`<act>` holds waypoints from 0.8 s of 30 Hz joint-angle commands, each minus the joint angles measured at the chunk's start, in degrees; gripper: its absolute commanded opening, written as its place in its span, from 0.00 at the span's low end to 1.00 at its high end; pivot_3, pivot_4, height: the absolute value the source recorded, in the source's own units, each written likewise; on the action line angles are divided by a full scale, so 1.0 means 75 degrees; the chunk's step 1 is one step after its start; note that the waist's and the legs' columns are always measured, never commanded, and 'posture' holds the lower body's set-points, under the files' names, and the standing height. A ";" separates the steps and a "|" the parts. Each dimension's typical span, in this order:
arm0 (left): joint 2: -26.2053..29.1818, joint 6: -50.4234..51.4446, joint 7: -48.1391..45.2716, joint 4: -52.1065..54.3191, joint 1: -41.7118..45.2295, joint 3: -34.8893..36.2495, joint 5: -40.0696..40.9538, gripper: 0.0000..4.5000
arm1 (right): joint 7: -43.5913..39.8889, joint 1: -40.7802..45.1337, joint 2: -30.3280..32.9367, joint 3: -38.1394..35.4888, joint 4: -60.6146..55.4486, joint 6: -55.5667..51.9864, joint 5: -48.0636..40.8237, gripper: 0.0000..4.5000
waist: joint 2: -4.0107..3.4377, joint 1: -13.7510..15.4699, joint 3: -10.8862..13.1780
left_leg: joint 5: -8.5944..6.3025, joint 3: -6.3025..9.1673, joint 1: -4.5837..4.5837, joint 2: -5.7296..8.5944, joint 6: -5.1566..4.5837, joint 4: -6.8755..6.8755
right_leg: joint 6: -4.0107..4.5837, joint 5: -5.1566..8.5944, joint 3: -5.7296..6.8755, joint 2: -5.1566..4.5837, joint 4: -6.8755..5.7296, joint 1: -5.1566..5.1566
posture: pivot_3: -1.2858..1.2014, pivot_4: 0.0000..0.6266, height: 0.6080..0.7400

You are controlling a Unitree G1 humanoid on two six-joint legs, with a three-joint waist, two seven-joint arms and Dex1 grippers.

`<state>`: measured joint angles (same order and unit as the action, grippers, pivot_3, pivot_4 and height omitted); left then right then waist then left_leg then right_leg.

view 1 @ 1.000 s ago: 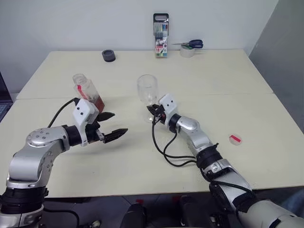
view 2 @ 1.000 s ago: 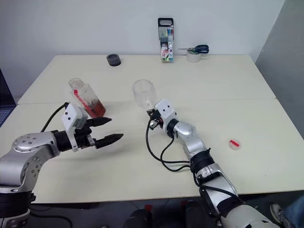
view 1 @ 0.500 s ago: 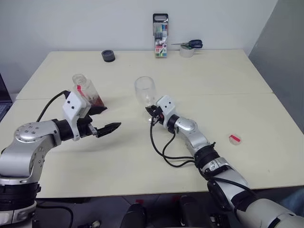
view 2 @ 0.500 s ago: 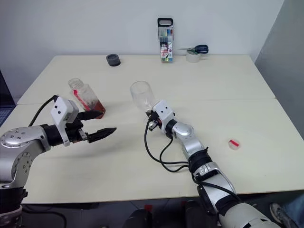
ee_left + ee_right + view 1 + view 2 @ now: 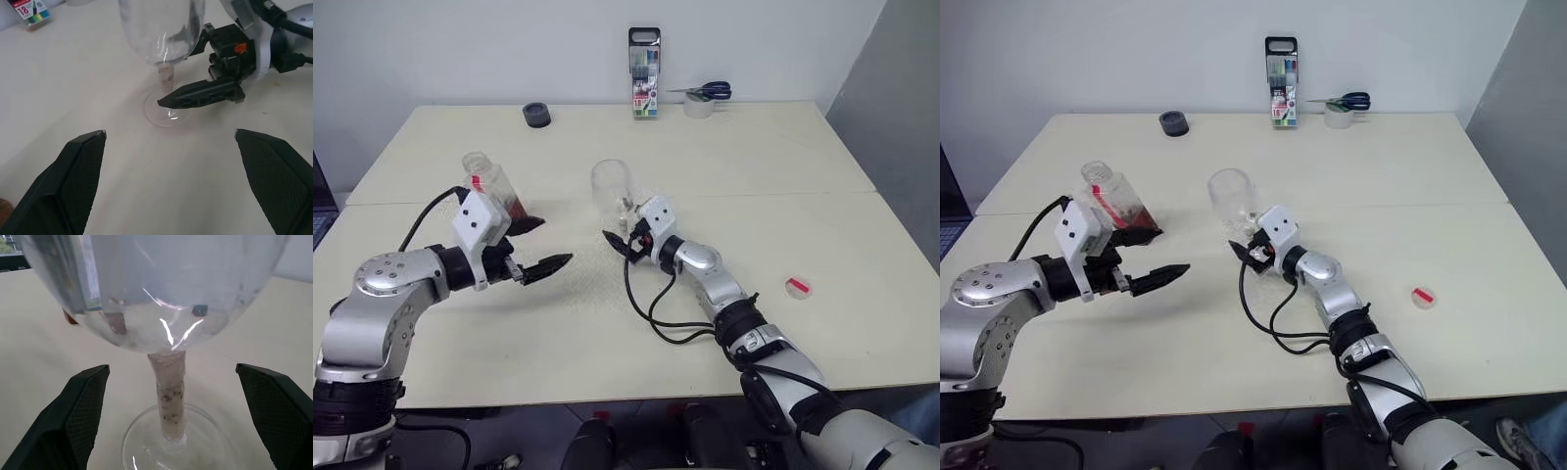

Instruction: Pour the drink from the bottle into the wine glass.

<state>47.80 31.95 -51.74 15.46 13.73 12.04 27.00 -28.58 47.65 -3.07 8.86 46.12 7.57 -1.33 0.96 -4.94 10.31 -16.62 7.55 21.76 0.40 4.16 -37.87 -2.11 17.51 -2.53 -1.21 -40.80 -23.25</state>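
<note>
Your right gripper [image 5: 619, 242] has just let go of the wine glass [image 5: 611, 188] stem; its jaws now stand wide. The glass stands free, still empty. Left gripper [image 5: 538, 247] jaws gape, holding nothing, bottle [image 5: 494, 191] ungrasped.

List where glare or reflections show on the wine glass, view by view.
Right wrist view: bright streaks of glare cross the bowl of the wine glass, and the background shows warped through it. Left wrist view: small highlights sit on the bowl and the foot. Left eye view: the bowl reads as faint, see-through, with little glare.
</note>
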 commanded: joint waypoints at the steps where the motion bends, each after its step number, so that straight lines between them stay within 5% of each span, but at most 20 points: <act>1: 0.0059 0.0004 0.0077 0.0298 -0.0065 0.0288 0.0152 1.00 | -0.0017 0.0162 -0.0069 -0.0156 -0.0285 0.0043 -0.0125 0.99 | 0.0000 0.0000 0.0000 | 0.0000 0.0000 0.0000 0.0000 0.0000 0.0000 | 0.0000 0.0000 0.0001 0.0001 0.0000 0.0000 | 0.52 0.24 1.00; 24: -0.0516 -0.0296 0.0675 -0.0221 0.0436 -0.0114 -0.0244 1.00 | 0.0247 -0.0367 0.0223 -0.0209 -0.1061 -0.0421 -0.0068 0.99 | 0.0000 0.0021 0.0000 | 0.0000 0.0000 0.0002 0.0002 0.0000 -0.0001 | 0.0000 0.0000 0.0001 0.0000 0.0002 0.0000 | 0.52 0.24 1.00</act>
<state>44.09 31.39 -47.36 14.32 16.52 11.13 25.92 -27.18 45.22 -1.53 7.92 41.52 4.31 -1.71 0.96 -4.78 10.31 -16.62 7.54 21.76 0.41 4.16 -37.87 -2.11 17.51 -2.52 -1.20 -40.79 -23.25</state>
